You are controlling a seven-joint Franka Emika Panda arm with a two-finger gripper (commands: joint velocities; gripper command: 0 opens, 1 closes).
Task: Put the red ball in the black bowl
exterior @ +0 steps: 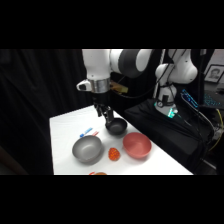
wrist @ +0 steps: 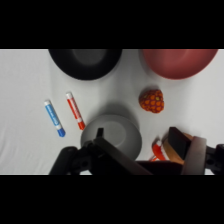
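The red ball (exterior: pixel 114 154) (wrist: pixel 151 100), small, bumpy and red-orange, lies on the white table between the grey bowl and the red-pink bowl. The black bowl (exterior: pixel 116 126) (wrist: pixel 110 132), the smallest bowl, stands further back and holds nothing. My gripper (exterior: pixel 106 116) (wrist: pixel 136 136) hangs high above the table, not yet down at the ball. It is open, with nothing between its fingers. In the wrist view its linkage covers the grey bowl's near edge.
The grey bowl (exterior: pixel 88 149) (wrist: pixel 86 62) and the red-pink bowl (exterior: pixel 136 145) (wrist: pixel 177 61) flank the ball. A blue marker (wrist: pixel 54 118) and a red marker (wrist: pixel 75 111) lie left of the black bowl. An orange object (exterior: pixel 98 173) sits at the table's front edge.
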